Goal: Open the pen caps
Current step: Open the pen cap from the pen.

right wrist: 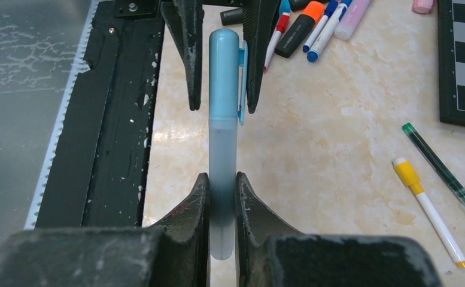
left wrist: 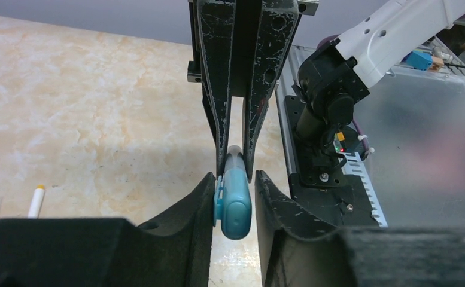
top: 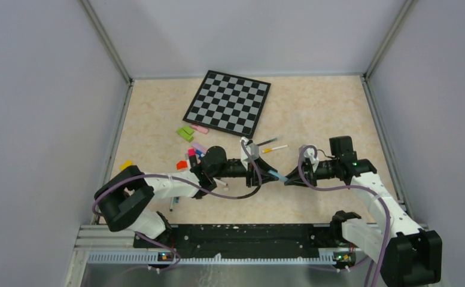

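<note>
Right fingers (right wrist: 188,221) clench tilted pen (right wrist: 222,155), cap (right wrist: 224,72) pointing into left fingers (right wrist: 189,54), grip there unclear.

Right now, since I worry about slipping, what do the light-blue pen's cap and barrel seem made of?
The cap looks like opaque light-blue plastic, smooth, with a soft sheen along its length. The barrel seems to be frosted plastic: paler, matte and dimly see-through. Both are probably slick, though that is a guess.
</note>
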Robot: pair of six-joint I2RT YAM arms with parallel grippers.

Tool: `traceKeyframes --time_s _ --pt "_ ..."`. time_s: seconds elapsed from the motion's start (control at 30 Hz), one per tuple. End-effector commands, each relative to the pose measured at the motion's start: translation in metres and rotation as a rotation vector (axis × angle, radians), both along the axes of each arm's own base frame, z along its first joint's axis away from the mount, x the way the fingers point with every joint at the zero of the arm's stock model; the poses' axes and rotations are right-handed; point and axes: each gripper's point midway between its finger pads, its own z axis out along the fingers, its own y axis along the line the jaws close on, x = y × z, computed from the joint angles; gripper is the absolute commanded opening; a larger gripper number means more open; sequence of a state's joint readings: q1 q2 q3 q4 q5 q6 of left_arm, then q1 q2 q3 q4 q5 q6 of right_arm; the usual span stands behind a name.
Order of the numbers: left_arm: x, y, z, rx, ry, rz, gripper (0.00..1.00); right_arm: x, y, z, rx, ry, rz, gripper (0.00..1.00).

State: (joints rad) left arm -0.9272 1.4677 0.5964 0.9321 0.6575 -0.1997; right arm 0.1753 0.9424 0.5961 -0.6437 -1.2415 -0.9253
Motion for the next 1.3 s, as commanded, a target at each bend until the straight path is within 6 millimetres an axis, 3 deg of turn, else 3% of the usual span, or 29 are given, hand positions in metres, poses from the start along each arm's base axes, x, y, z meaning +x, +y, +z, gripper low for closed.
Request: traceKeyframes --time_s 0.0,0.1,0.2,0.4,0.67,0.73,0.87,0.9,1.03,1.27 --pt "-0.001 -0.006 0.015 -0.033 -0.029 -0.044 0.30 -0.002 0.006 0.009 0.041 -0.066 0.049 0.00" --pt "-0.001 -0.007 0.015 -0.028 -0.026 -0.056 0.17 -0.002 0.006 0.010 0.041 -0.066 0.049 0.00" --pt "0.000 -0.006 0.015 -0.020 -0.025 -0.057 0.13 -0.002 0.006 0.011 0.044 -0.064 0.048 0.00" --pt "0.004 -0.001 0.018 -0.009 -0.024 -0.044 0.35 -0.002 0.007 0.012 0.049 -0.060 0.050 0.00" --pt "0.001 -0.002 0.016 0.011 -0.015 -0.075 0.35 -0.003 0.007 0.013 0.055 -0.053 0.053 0.00" --pt "0.000 -0.003 0.017 0.010 -0.016 -0.085 0.29 -0.003 0.007 0.013 0.055 -0.050 0.052 0.00" --pt "-0.002 -0.005 0.020 0.003 -0.019 -0.108 0.02 -0.002 0.007 0.012 0.052 -0.043 0.048 0.00" --pt "-0.001 -0.005 0.023 -0.004 -0.015 -0.106 0.00 -0.002 0.007 0.012 0.051 -0.039 0.044 0.00" --pt "0.016 0.002 0.046 -0.058 0.013 -0.025 0.00 0.000 0.007 0.012 0.042 -0.015 0.029 0.00" --pt "0.063 0.044 0.110 -0.168 -0.059 0.142 0.00 0.008 0.006 0.017 0.023 0.065 -0.024 0.00"
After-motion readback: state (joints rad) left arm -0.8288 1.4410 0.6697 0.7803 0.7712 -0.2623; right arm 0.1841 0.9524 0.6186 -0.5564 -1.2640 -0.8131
